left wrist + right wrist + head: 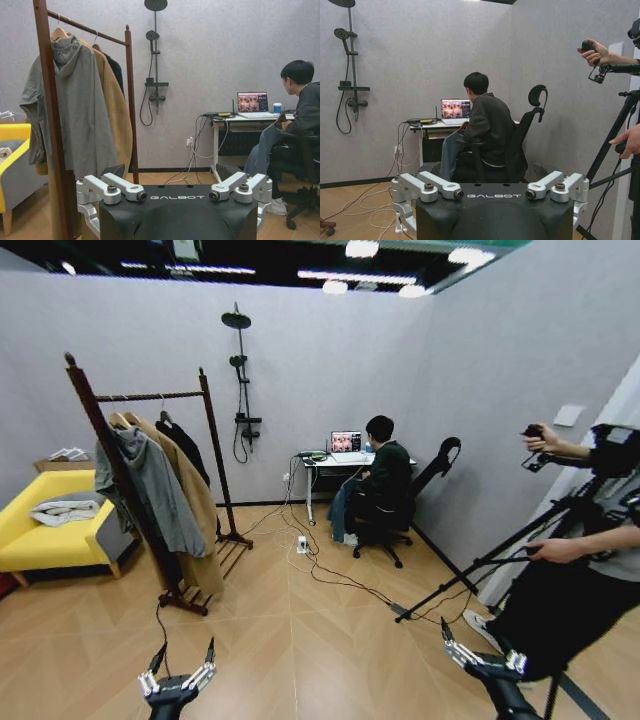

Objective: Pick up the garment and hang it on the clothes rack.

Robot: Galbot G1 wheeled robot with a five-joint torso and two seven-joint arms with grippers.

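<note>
The clothes rack (pixel 150 480) stands on the wooden floor (pixel 300 640) toward the left wall of the room, just beside a yellow sofa (pixel 40 530). Its horizontal bar carries three garments side by side. Nearest the front post hangs a grey hooded jacket (pixel 150 490), next to it a long tan coat (pixel 195 510), and at the far end of the bar, close to the rear post, hangs the black garment (pixel 185 445) on its hanger, mostly covered by the tan coat.

In the left wrist view the rack (pixel 50 125) is near, with the grey jacket (pixel 80 110) in front, the tan coat (pixel 117 110) behind it and a narrow strip of the black garment (pixel 116 70) showing past the coat's shoulder.

The left claw (pixel 180 665) hangs low over the floor in front of the rack's foot, well apart from the clothes, fingers spread wide and gripping nothing. The right claw (pixel 478 652) hangs low at the right side, also spread open and empty, near a tripod leg (pixel 480 565). In the wrist views both the left claw (pixel 175 192) and the right claw (pixel 492 190) show their fingers apart with nothing between them.
</note>
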